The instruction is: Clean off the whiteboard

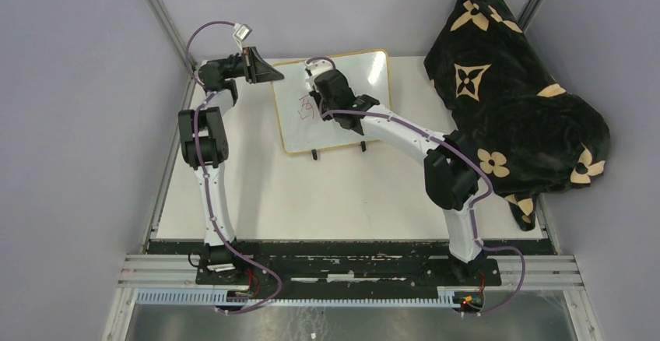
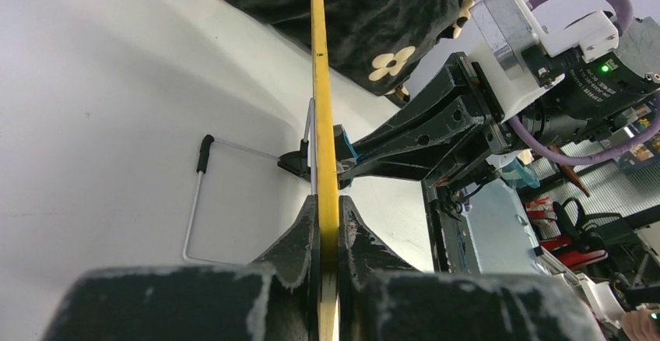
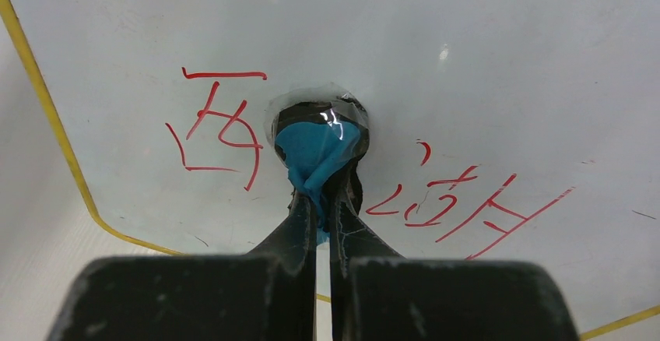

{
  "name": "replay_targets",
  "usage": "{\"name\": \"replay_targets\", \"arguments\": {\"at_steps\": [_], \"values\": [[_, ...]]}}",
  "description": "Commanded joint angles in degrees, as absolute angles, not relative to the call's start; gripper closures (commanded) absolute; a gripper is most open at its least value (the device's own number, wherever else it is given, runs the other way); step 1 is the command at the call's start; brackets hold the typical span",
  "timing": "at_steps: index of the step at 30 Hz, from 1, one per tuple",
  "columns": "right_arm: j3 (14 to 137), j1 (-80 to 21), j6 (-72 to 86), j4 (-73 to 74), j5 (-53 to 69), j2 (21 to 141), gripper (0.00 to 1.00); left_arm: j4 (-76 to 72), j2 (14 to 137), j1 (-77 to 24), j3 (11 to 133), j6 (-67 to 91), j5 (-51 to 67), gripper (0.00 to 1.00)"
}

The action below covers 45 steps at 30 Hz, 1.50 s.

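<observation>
The whiteboard (image 1: 300, 135) sits at the far middle of the counter (image 1: 311, 201), with red characters (image 3: 222, 127) on its face. The left claw (image 2: 327, 224) is clamped on its thin yellow frame. The right claw (image 3: 319, 201) is closed on a blue wad (image 3: 315, 150) that is pressed to the face. The board looks light, stiff and slick, likely to skid under rubbing, so the frame edge is the sensible hold.

Top cam: fixed, high, behind arm bases (image 1: 222, 265), looks down on whole table (image 1: 327, 193). L wrist cam: behind left gripper (image 2: 327, 205), v. close, edge-on along whiteboard (image 2: 319, 61), facing right arm (image 2: 436, 131). R wrist cam: behind right gripper (image 3: 317, 201), close, facing board face. All 3 share whiteboard.
</observation>
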<state>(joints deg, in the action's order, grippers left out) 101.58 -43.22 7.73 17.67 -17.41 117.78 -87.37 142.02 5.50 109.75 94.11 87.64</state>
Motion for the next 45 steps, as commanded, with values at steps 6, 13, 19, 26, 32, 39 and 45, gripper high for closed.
{"name": "replay_targets", "arguments": {"at_steps": [6, 13, 19, 26, 32, 39, 45], "values": [[99.59, -35.04, 7.72, 15.77, -22.33, 113.84, 0.99, -99.09, 138.06, 4.83, 109.29, 94.30, 93.74, 0.97], [96.41, -29.96, 7.44, 15.19, -22.02, 110.74, 0.99, -99.10, 137.81, 4.80, 109.04, 94.22, 93.78, 0.97], [96.01, -30.33, 9.46, 15.13, -16.43, 112.00, 0.99, -99.06, 137.79, 4.83, 108.94, 94.21, 93.78, 0.97], [95.92, -37.34, 8.45, 14.09, -17.51, 113.83, 0.99, -99.06, 137.70, 4.78, 108.27, 93.88, 93.78, 0.97], [96.02, -42.76, 7.63, 12.17, -17.38, 114.54, 0.99, -99.08, 137.73, 4.79, 108.23, 93.91, 93.78, 0.97], [94.72, -41.94, 7.14, 12.23, -21.07, 115.29, 0.99, -99.05, 137.47, 4.83, 108.11, 93.88, 93.78, 0.97], [90.63, -36.46, 7.83, 11.20, -21.78, 112.96, 0.99, -99.01, 137.54, 4.79, 107.32, 93.44, 93.78, 0.97]]}}
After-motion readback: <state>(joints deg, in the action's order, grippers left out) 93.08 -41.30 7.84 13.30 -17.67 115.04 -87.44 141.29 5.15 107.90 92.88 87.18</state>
